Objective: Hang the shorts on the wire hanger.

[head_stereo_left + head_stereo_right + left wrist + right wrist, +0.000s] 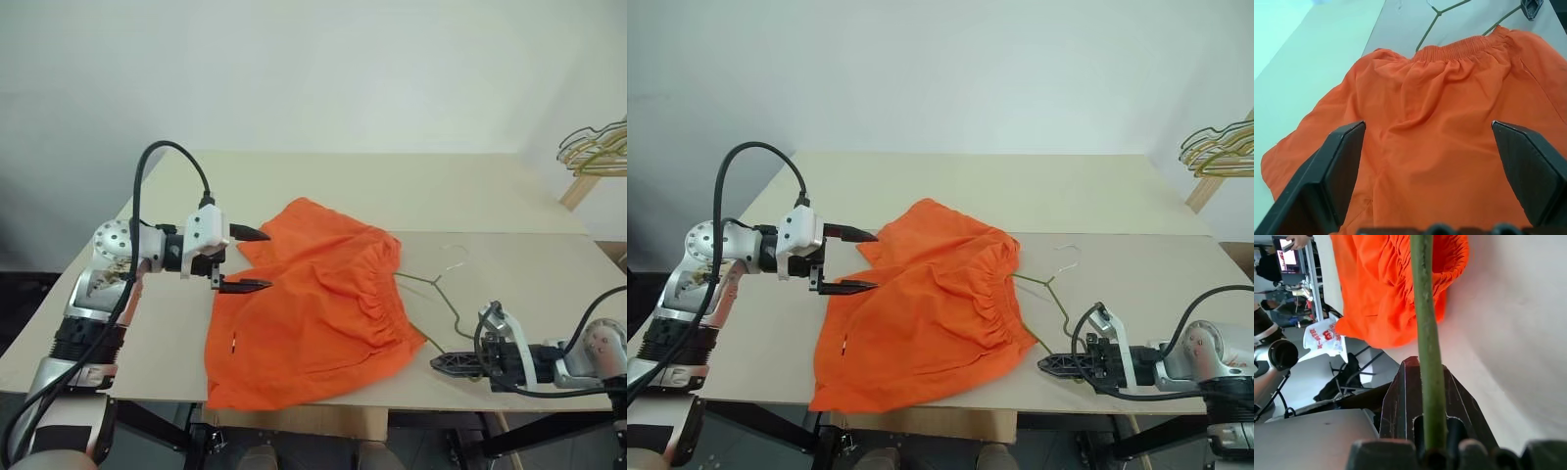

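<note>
The orange shorts point(313, 304) lie spread on the table, with the gathered waistband point(377, 294) facing right. My left gripper point(265, 259) hovers open at their left edge, both fingers above the cloth; the fabric point(1440, 122) spreads out beneath its fingers point(1337, 171). The wire hanger point(443, 294) lies to the right of the shorts, its hook point(456, 257) pointing away and one arm running under the waistband. My right gripper point(438, 363) is shut on the hanger's near end by the table's front edge. The thin green wire point(1425, 333) is clamped between its fingers point(1400, 401).
The pale table point(411, 186) is made of two boards with a seam across the middle. A bunch of wire hangers point(593, 147) hangs on a wooden rail at the far right. The shorts' near side hangs slightly over the front edge.
</note>
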